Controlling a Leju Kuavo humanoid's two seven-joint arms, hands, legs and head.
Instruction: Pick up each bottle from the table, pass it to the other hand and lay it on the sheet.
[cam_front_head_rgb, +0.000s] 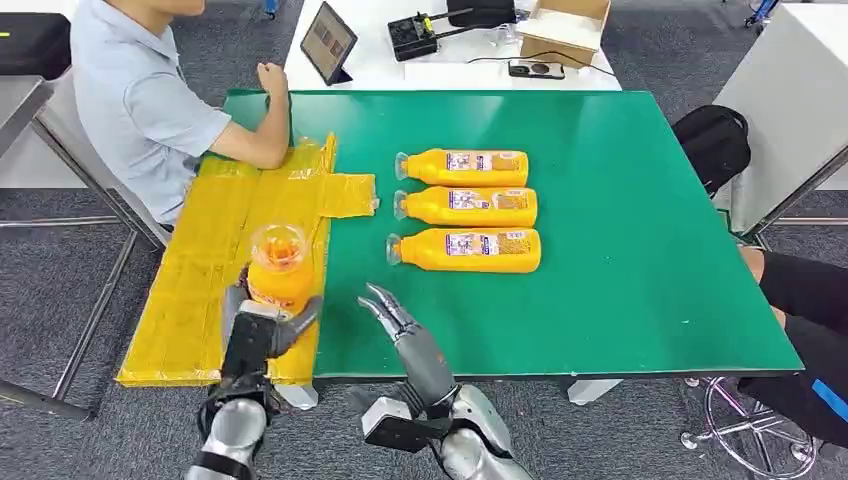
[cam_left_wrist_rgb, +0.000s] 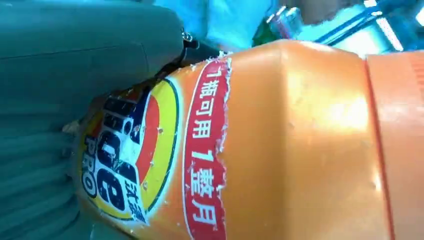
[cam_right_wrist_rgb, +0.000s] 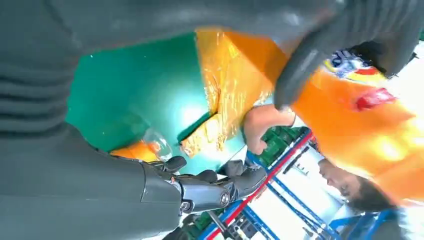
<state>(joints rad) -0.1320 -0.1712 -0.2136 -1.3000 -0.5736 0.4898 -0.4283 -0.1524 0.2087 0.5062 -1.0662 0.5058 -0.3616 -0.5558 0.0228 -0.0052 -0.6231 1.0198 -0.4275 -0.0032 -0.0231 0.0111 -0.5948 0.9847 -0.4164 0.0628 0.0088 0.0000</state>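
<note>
On the green tabletop (cam_front_head_rgb: 640, 250), seen from the robot's head, a yellow sheet (cam_front_head_rgb: 215, 270) covers the 9 o'clock side and hangs a little over the near edge. At about 7 o'clock, the left hand (cam_front_head_rgb: 262, 325) grips an orange bottle (cam_front_head_rgb: 278, 272) and holds it upright above the sheet, its clear cap end facing up toward the camera. The left wrist view shows the bottle's label, a round logo and a red band of Chinese characters, pressed close against the grey hand. At 6 o'clock the right hand (cam_front_head_rgb: 392, 312) hovers over the near edge just beside the sheet, fingers spread and holding nothing. Near the centre, three more orange bottles (cam_front_head_rgb: 468, 209) lie on their sides in a close row, caps pointing to 9 o'clock. At 11 o'clock a seated person (cam_front_head_rgb: 140, 100) rests a forearm on the sheet's far end
</note>
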